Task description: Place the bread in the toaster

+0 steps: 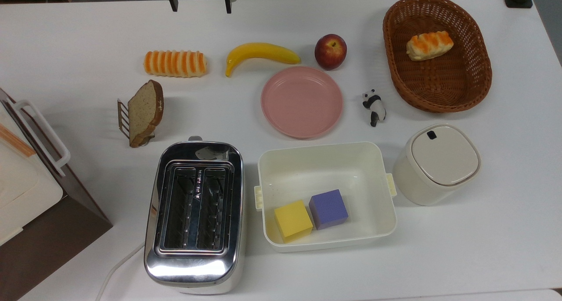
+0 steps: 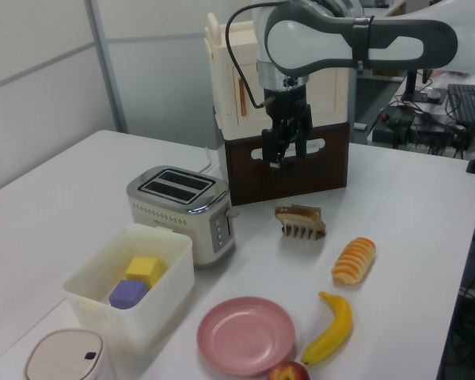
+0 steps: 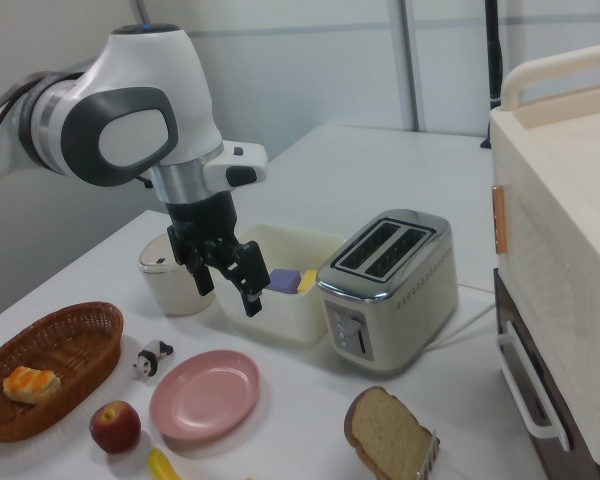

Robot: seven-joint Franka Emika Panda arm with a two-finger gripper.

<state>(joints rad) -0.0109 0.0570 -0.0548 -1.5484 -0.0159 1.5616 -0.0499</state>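
The bread point(image 1: 144, 110) is a brown slice leaning upright in a small wire rack point(image 1: 123, 118), at the top view's left, just behind the toaster. The chrome toaster point(image 1: 193, 272) stands at the front with both slots empty and a white cord trailing out. My gripper point(image 1: 200, 5) hangs open and empty at the back edge of the table, well away from the slice. In the left view the gripper point(image 2: 285, 154) is above and nearer the camera than the bread point(image 2: 299, 215), with the toaster point(image 2: 182, 210) to its left. In the right view the gripper point(image 3: 227, 290) hovers high, the bread point(image 3: 388, 432) low at the front, the toaster point(image 3: 390, 290) beyond.
A striped roll point(image 1: 175, 63), banana point(image 1: 259, 53), apple point(image 1: 330, 51), pink plate point(image 1: 301, 101) and panda figure point(image 1: 374, 106) lie mid-table. A wicker basket point(image 1: 474, 73) holds a bun point(image 1: 429, 45). A white bin point(image 1: 325, 160) with two cubes, a lidded canister point(image 1: 437, 163) and an oven point(image 1: 26, 173) surround the toaster.
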